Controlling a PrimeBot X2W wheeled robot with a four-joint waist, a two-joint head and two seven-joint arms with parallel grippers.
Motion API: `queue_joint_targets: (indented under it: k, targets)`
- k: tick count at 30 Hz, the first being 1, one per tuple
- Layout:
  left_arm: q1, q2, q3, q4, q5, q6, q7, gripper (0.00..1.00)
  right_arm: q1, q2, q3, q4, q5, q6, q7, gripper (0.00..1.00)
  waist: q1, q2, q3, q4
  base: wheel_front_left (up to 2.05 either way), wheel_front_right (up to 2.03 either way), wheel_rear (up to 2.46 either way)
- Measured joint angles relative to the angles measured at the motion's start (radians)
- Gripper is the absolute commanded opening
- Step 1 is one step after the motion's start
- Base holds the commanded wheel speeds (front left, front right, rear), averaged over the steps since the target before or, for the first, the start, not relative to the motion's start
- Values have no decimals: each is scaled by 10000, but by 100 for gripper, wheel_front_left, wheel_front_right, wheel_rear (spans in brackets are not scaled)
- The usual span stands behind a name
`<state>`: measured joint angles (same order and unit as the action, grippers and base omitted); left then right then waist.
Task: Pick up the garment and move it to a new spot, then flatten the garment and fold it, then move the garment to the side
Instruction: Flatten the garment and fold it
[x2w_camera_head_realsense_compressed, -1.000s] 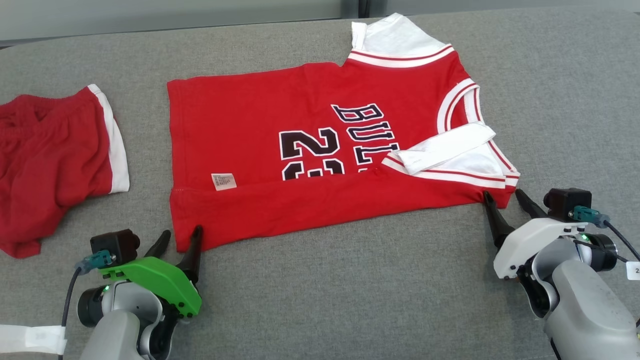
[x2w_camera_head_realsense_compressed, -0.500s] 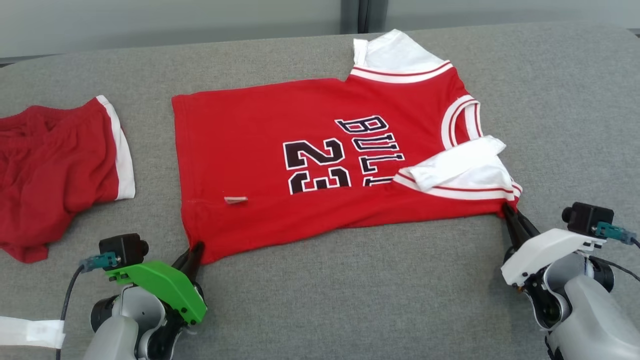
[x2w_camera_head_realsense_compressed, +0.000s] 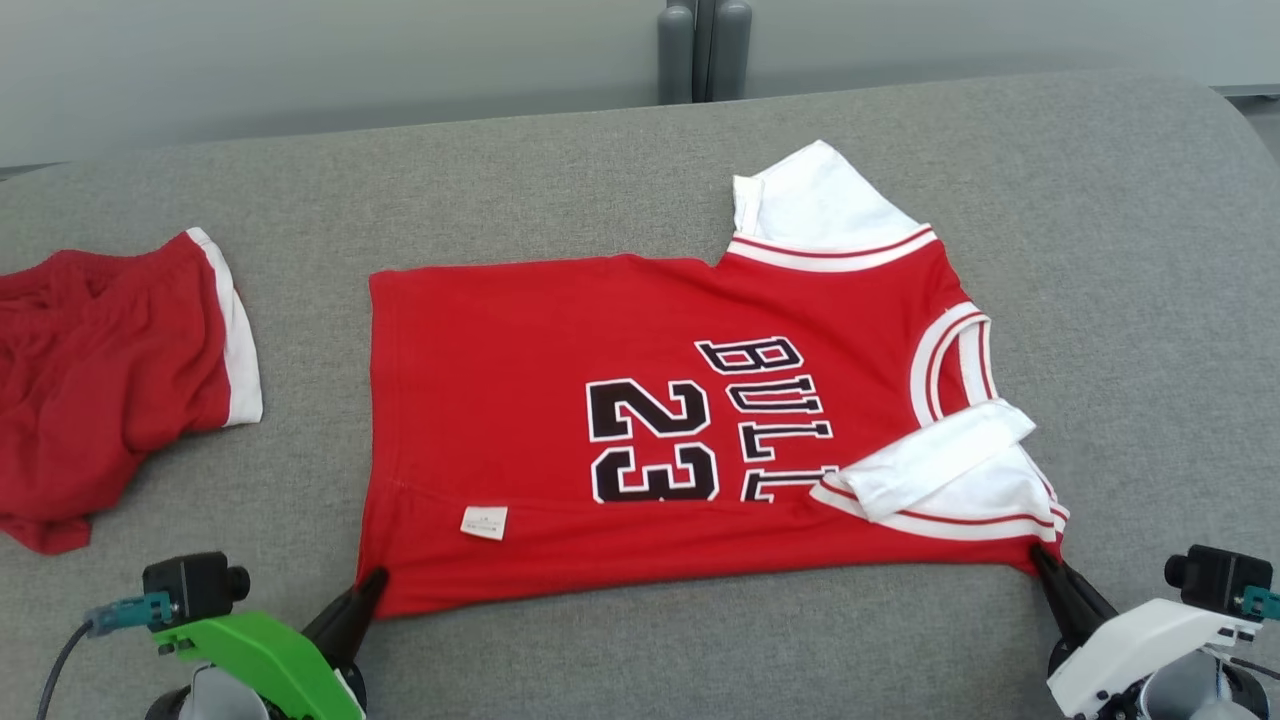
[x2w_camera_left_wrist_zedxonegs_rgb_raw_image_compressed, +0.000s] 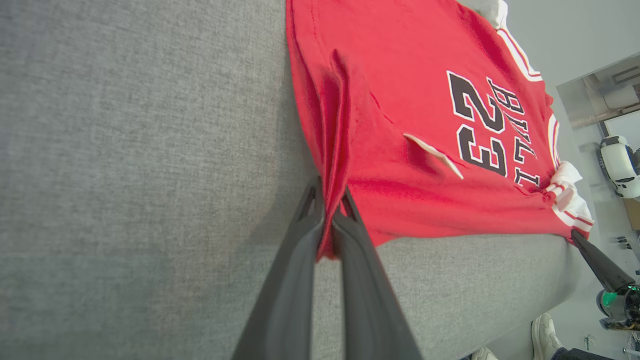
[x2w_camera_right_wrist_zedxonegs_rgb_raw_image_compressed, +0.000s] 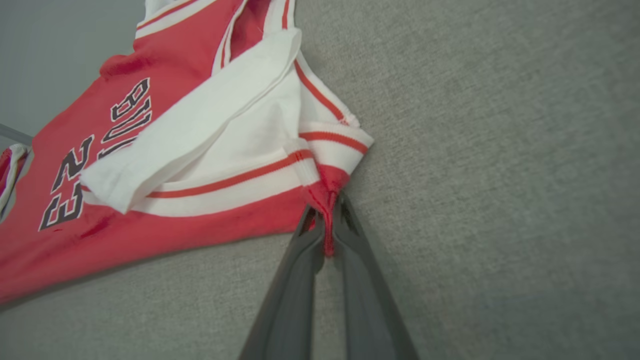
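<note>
Head view: The garment (x2w_camera_head_realsense_compressed: 560, 400), a red jersey with white sleeves and the number 23, lies spread on the grey padded surface (x2w_camera_head_realsense_compressed: 500, 200). Its hem is toward the robot's left and its collar toward the right. The near edge is folded over, and a white label (x2w_camera_head_realsense_compressed: 483, 522) shows on that fold. The near sleeve (x2w_camera_head_realsense_compressed: 940, 460) is turned in across the chest. The left gripper (x2w_camera_head_realsense_compressed: 368, 585) sits at the near hem corner, with its fingers pressed together on the cloth. The right gripper (x2w_camera_head_realsense_compressed: 1040, 558) sits at the near shoulder corner and is likewise closed on the cloth. Red shorts (x2w_camera_head_realsense_compressed: 100, 380) (white trim along one leg) lie well apart from the garment, on the left.

Left wrist view: Both dark fingers are clamped on a gathered ridge of red hem, which runs up from the tips. The right gripper's finger meets the far corner of the garment.

Right wrist view: The fingers pinch a small tab of red fabric just below the striped sleeve band. The cloth is drawn to a point between them.
</note>
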<state>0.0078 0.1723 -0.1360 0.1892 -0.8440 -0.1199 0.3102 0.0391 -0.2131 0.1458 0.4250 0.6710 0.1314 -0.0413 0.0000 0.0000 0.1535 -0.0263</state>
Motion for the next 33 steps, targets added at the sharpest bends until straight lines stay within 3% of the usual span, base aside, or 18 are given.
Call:
queue_joint_targets:
  k: [13, 17, 25, 26, 27, 28, 33]
  targets:
    - [1883, 178, 54, -2700, -562, 75, 821, 0, 1816, -692, -403, -1942, 800, -2, 215, 0, 0, 0, 107, -158, 0, 0, 0]
    - [2163, 316, 71, -3035, -506, 420, 1028, 0, 1897, -859, -198, -2343, 771, -8, 495, 0, 0, 0, 231, -130, 0, 0, 0]
    - [2180, 155, -378, -3273, -416, 706, 1465, 0, 1688, -1218, 132, -2803, 476, -12, 1041, 1, 0, 0, 719, -116, 0, 0, 0]
    - [2131, 59, -366, -3271, -416, 790, 1463, 31, 1685, -1264, 144, -2861, 414, -12, 1053, 37, 0, 0, 776, -95, 0, 0, 0]
    - [2090, 13, -385, -3271, -412, 826, 1465, 73, 1678, -1329, 178, -2907, 357, -12, 1147, 100, 0, 1, 828, -71, 0, 0, 0]
    - [2078, 10, -382, -3271, -399, 863, 1465, 100, 1675, -1384, 221, -2951, 309, -12, 1246, 100, 0, 1, 877, -47, 0, 0, 0]
    - [2080, 334, -132, -3298, 117, 1231, 1467, 100, 1714, -1804, 259, -3356, 29, -188, 1733, 100, 0, 0, 1103, 36, 0, 0, 0]
